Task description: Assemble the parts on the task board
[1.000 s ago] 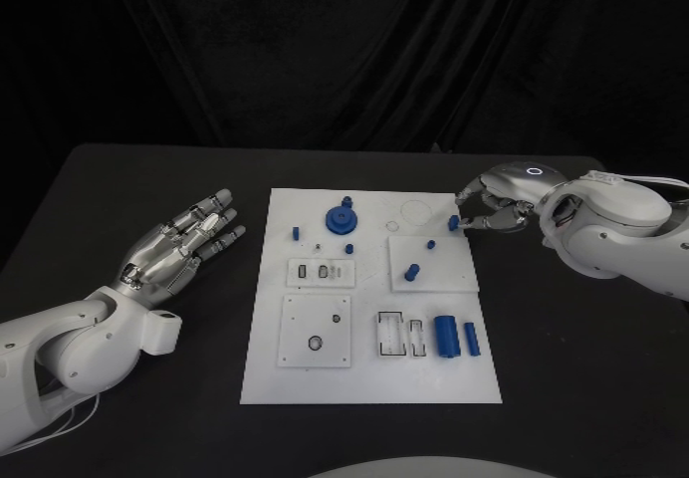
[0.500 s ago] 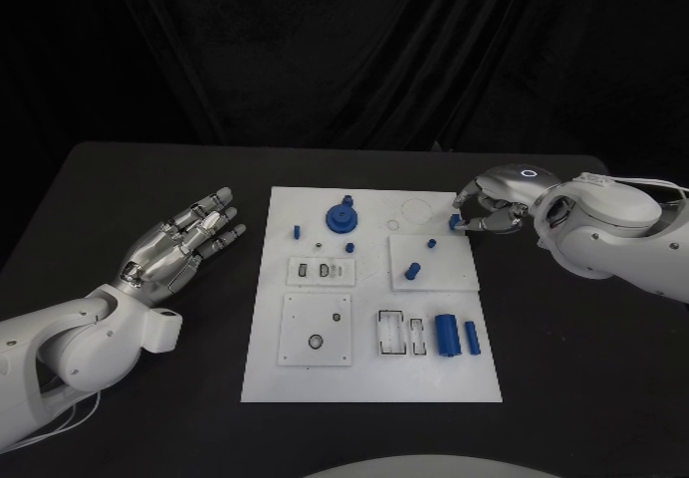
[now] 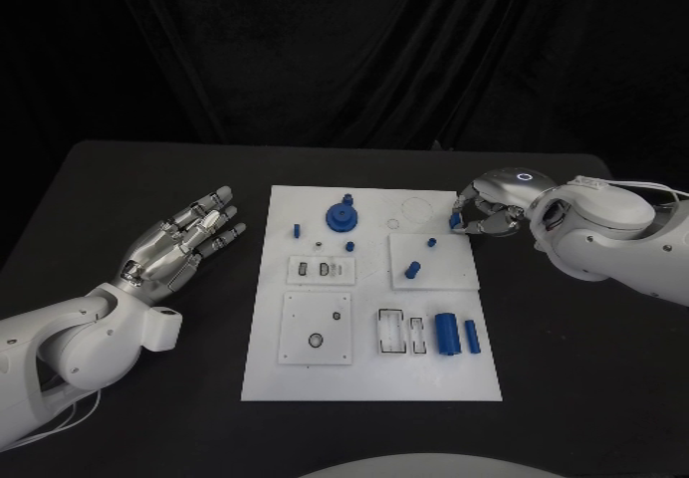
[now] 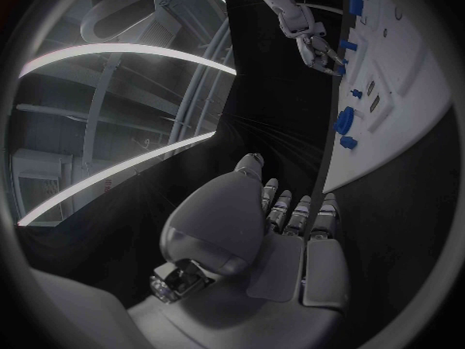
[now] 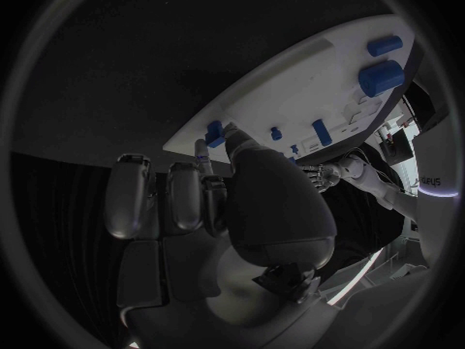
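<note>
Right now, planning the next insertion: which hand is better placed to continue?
Probably the right hand: it pinches a small blue part at the task board's far right edge. The left hand hovers open beside the board.

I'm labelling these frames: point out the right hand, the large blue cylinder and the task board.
right hand [image 3: 483,211], head view, on the curled fingers.
large blue cylinder [image 3: 447,334], head view, middle of its side.
task board [image 3: 370,383], head view, bare near edge.

Dim scene, black surroundings; wrist views fisheye-warped at rims.
</note>
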Controlling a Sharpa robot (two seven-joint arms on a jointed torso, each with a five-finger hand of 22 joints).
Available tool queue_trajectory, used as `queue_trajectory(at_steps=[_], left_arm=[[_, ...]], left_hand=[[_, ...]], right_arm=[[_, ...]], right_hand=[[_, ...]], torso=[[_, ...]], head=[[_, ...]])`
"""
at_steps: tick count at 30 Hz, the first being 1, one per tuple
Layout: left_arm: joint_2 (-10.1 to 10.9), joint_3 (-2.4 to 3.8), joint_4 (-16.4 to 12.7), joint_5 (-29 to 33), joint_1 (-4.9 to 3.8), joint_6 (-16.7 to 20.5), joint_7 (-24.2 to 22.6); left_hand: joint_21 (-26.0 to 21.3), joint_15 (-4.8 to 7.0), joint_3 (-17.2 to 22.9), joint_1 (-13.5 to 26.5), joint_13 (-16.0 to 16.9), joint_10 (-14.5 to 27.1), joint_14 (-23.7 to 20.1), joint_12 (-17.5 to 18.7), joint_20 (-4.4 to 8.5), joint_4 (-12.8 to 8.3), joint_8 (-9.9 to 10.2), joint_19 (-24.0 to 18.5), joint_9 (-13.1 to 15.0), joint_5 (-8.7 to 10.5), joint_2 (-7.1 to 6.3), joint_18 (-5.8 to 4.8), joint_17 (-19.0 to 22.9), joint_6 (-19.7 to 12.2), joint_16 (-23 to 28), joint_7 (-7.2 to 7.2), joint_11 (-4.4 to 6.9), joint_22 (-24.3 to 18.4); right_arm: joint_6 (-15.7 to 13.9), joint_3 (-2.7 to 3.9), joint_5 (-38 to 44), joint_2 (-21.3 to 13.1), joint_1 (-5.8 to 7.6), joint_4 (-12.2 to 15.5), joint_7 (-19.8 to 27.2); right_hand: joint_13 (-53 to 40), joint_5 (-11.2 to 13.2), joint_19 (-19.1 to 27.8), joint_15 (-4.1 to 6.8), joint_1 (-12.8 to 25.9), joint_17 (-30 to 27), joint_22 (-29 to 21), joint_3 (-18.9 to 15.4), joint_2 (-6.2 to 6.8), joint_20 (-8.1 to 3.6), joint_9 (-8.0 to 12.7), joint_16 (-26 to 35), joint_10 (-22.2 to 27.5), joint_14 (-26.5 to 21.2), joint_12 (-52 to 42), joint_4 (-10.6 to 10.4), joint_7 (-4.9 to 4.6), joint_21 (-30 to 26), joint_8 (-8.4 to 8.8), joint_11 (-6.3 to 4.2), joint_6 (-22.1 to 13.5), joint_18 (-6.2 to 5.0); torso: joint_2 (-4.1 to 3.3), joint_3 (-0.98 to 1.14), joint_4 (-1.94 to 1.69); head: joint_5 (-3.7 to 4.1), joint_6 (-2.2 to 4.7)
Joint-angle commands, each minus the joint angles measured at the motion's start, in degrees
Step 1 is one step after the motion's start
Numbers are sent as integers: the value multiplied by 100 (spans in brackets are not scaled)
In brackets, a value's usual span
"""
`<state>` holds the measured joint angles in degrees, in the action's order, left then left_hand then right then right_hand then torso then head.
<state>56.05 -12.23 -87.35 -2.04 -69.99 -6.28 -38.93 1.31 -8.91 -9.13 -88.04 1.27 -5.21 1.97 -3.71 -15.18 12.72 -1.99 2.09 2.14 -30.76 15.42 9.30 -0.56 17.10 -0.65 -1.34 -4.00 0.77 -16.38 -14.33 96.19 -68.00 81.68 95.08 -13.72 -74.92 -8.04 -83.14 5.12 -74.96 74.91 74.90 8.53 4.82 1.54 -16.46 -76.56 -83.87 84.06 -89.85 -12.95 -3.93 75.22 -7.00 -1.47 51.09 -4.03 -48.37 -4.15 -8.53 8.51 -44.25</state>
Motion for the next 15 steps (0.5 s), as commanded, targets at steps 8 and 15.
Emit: queue_trajectory(at_steps=[8,15], left_arm=[[-11,4,5,-5,14,-87,-682],[-13,4,9,-5,16,-90,-680]], left_hand=[[37,-40,23,-52,8,2,-6,-29,-31,-15,-29,-11,5,-21,-16,100,-9,12,-23,-34,-11,9],[37,-44,34,-49,8,3,-5,-28,-35,-24,-28,-11,5,-22,-14,99,-9,9,-23,-37,-18,9]], right_arm=[[-73,1,17,41,-48,-28,-44],[-151,1,17,76,-52,-63,-18]], right_hand=[[-1508,-501,-36,-22,-223,466,717,-28,-44,-3,-333,19,-613,362,-15,97,30,-36,-134,2,117,45],[-1508,-766,-41,-7,-298,470,732,0,-97,-15,-511,17,-613,363,-15,160,55,-40,-207,-17,138,47]], torso=[[2,-2,5],[2,-2,2]], head=[[-10,-14],[-15,-17]])
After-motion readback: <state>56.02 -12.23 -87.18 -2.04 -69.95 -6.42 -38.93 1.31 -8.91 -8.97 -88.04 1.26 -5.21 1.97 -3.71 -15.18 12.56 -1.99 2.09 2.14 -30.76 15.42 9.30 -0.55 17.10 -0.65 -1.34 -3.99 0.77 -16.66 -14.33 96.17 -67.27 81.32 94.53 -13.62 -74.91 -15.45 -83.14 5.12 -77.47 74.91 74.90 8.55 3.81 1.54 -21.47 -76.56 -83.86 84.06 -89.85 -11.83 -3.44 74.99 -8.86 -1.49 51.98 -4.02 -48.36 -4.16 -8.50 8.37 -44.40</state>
